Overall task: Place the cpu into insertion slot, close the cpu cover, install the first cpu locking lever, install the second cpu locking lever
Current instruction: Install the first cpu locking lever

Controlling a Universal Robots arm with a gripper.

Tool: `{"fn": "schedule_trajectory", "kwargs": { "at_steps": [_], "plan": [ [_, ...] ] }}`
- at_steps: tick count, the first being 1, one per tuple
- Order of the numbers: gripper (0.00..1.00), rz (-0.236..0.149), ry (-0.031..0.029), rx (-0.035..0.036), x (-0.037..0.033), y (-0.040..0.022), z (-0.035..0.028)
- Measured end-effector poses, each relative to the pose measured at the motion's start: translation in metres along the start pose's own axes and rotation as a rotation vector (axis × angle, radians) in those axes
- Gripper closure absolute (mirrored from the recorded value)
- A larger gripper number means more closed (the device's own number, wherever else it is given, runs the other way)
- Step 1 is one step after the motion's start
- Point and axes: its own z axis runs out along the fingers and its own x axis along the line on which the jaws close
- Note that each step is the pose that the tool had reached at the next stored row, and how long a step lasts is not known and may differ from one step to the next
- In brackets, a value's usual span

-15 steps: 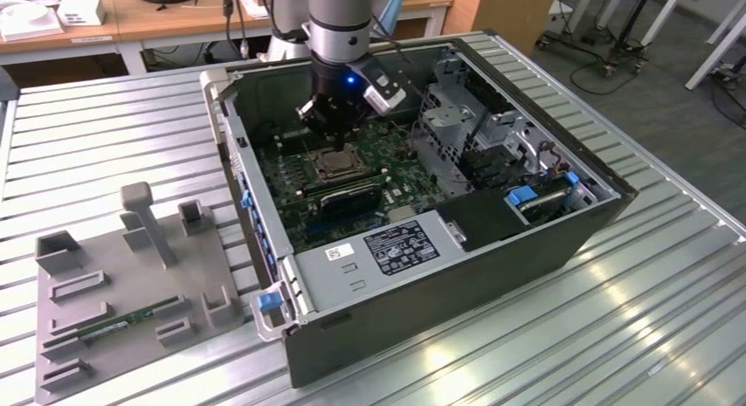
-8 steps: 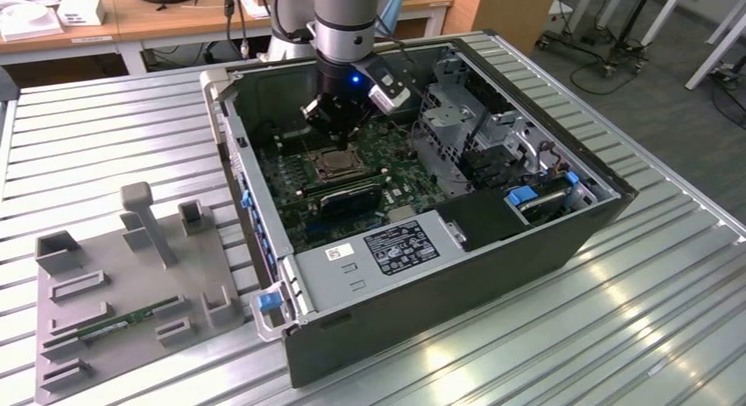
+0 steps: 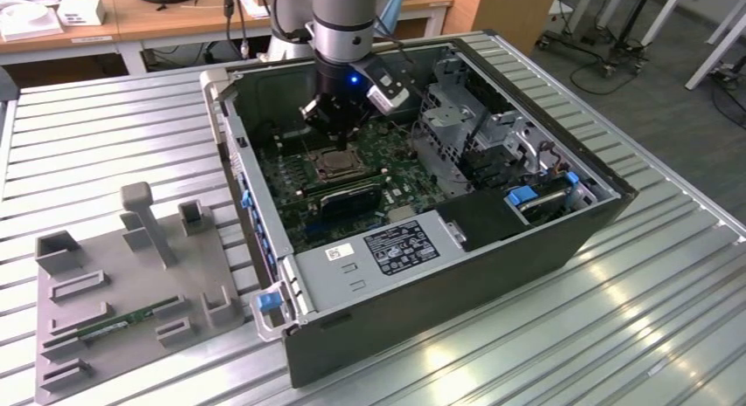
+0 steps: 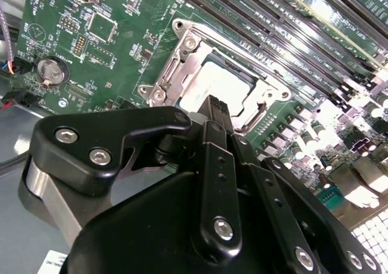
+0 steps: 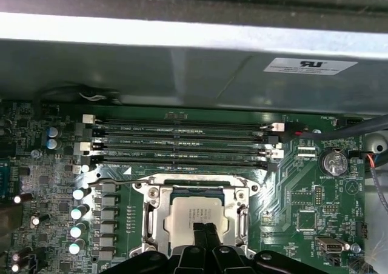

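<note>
The cpu [image 5: 195, 212] lies flat in the insertion slot [image 3: 332, 167] on the green motherboard, its silvery-tan top showing. The cpu cover [image 5: 151, 196] lies down around it as a silvery frame; in the second wrist view the cpu cover [image 4: 182, 56] looks flat over the cpu [image 4: 212, 83]. A thin wire locking lever [image 5: 112, 180] runs along one side of the slot, and a hooked lever end [image 4: 259, 113] shows at another. I cannot tell whether either is latched. My gripper [image 5: 204, 229] hangs just over the cpu's edge, shut, holding nothing; it appears as gripper [image 4: 213, 107] and gripper [image 3: 337, 137] too.
The open computer case [image 3: 606, 196] walls in the board. Long memory slots [image 5: 182, 143] run beside the socket, and a drive cage [image 3: 466, 135] stands at the exterior view's right. A grey fixture tray [image 3: 117, 275] with a green memory stick [image 3: 122, 323] sits outside on the slatted table.
</note>
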Motion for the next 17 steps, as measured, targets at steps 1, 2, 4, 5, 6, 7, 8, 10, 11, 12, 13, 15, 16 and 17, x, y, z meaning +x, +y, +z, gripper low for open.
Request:
{"fn": "schedule_trajectory", "kwargs": {
  "at_steps": [1,2,4,5,6,7,8,10,11,12,13,15,16,17],
  "plan": [
    [0.89,0.000,0.0000,0.0000,0.0007,0.0000,0.0000],
    [0.89,0.000,0.0000,0.0000,0.0014,0.0000,0.0000],
    [0.89,0.000,0.0001,0.0001,0.0028,0.0000,-0.0001],
    [0.89,0.000,0.0001,0.0001,0.0035,0.0001,-0.0001],
    [0.89,0.000,0.0001,0.0000,0.0041,0.0001,-0.0001],
    [0.89,0.000,0.0001,0.0001,0.0047,0.0001,-0.0001],
    [0.89,0.000,0.0001,0.0001,0.0052,0.0001,-0.0001],
    [0.89,0.000,0.0001,0.0000,0.0064,0.0001,-0.0002],
    [0.89,0.000,0.0001,0.0001,0.0070,0.0001,-0.0002],
    [0.89,0.000,0.0001,0.0000,0.0076,0.0001,-0.0002],
    [0.89,0.000,0.0001,0.0000,0.0081,0.0001,-0.0002],
    [0.89,0.000,0.0000,0.0000,0.0092,0.0002,-0.0003],
    [0.89,0.000,0.0001,0.0000,0.0097,0.0002,-0.0003],
    [0.89,0.000,0.0000,0.0000,0.0101,0.0002,-0.0003]
  ]
}}
